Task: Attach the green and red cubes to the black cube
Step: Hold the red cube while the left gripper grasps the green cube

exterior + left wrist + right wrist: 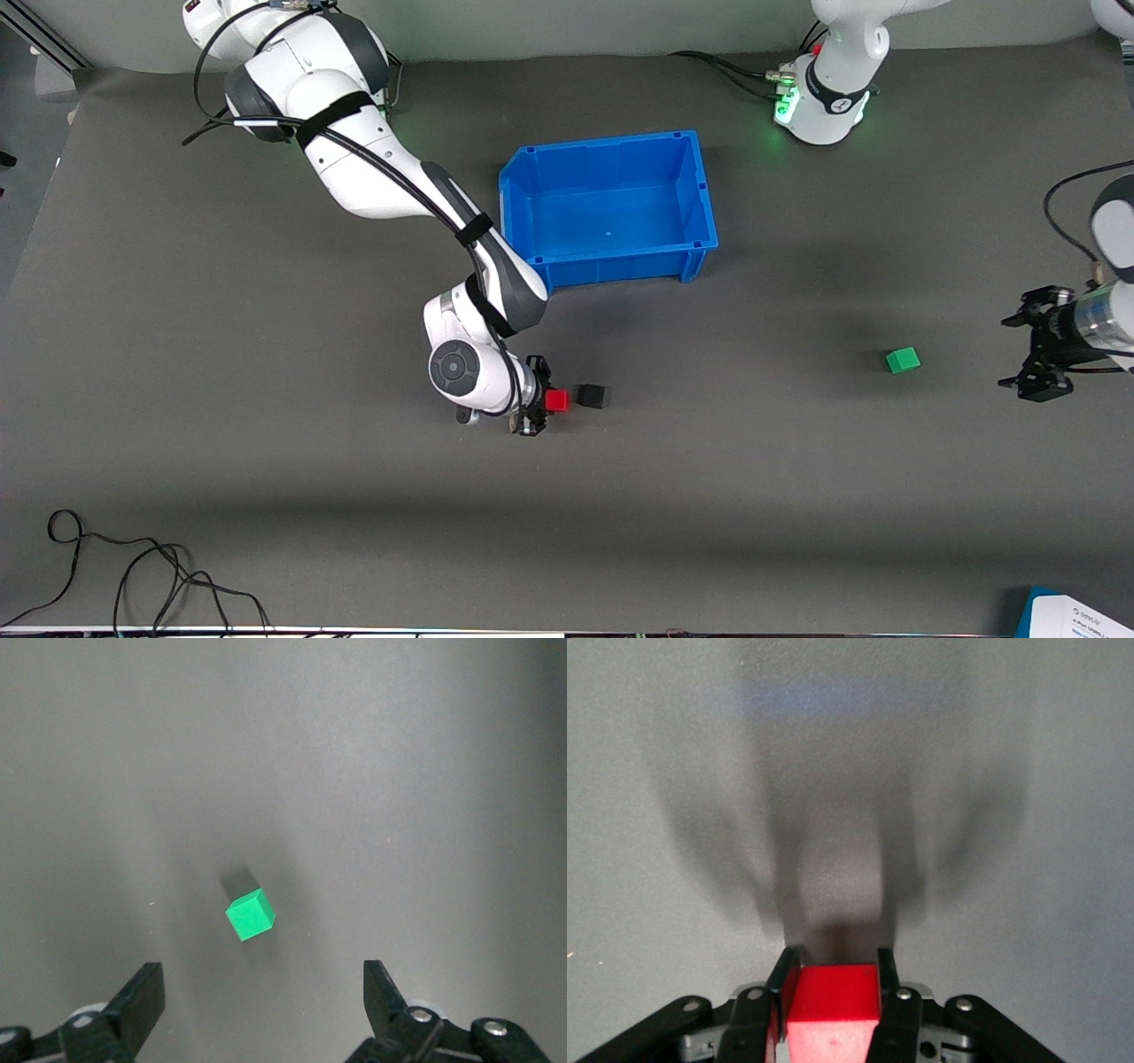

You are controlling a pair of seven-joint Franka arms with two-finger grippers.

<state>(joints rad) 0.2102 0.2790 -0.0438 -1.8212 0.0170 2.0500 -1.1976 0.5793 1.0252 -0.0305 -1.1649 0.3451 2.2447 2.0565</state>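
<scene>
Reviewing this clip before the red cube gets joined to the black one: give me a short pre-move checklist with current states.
1. Right gripper shut on red cube: ok.
2. Red cube beside black cube: ok; contact: cannot tell.
3. Green cube alone on the table, toward the left arm's end: ok.
4. Left gripper open, empty: ok.
5. Blue bin away from the cubes: ok.

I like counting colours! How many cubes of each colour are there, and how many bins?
Red cube: 1
Black cube: 1
Green cube: 1
Blue bin: 1
Total: 4
</scene>
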